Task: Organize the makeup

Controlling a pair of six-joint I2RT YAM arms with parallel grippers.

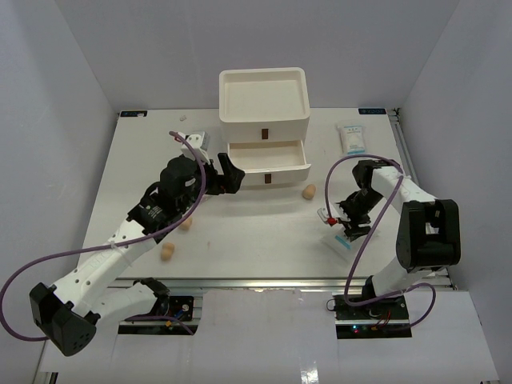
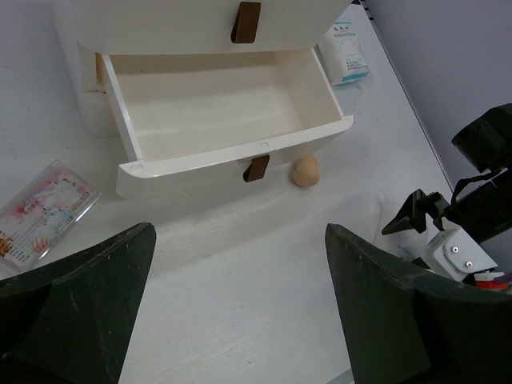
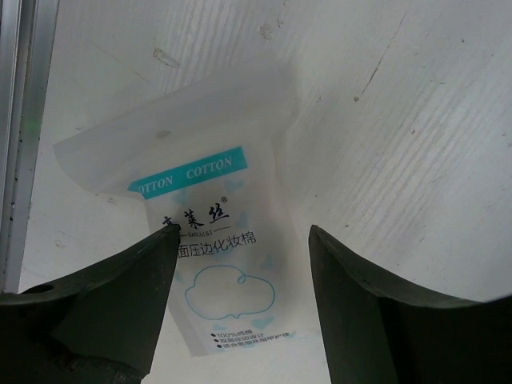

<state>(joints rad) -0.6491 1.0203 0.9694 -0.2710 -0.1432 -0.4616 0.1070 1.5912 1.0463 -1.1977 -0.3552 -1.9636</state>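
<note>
My right gripper point(image 1: 350, 224) point(image 3: 242, 230) is open and hovers low over a white-blue "COTTON" sachet point(image 3: 228, 280) point(image 1: 346, 242) that lies flat near the table's front right edge. Its jaws straddle the sachet without gripping it. My left gripper point(image 1: 232, 178) point(image 2: 240, 232) is open and empty, in front of the open drawer point(image 2: 232, 156) of the white box point(image 1: 264, 120). One tan sponge point(image 1: 308, 191) point(image 2: 305, 171) lies just right of the drawer front. Two more sponges point(image 1: 185, 224) point(image 1: 167, 252) lie beside my left arm. A second sachet point(image 1: 352, 138) point(image 2: 344, 52) lies at the back right.
A clear packet with pink contents point(image 2: 44, 210) point(image 1: 196, 142) lies left of the box. A small white and red thing point(image 1: 326, 214) is part of my right gripper. The metal table rail point(image 3: 16, 120) runs close to the sachet.
</note>
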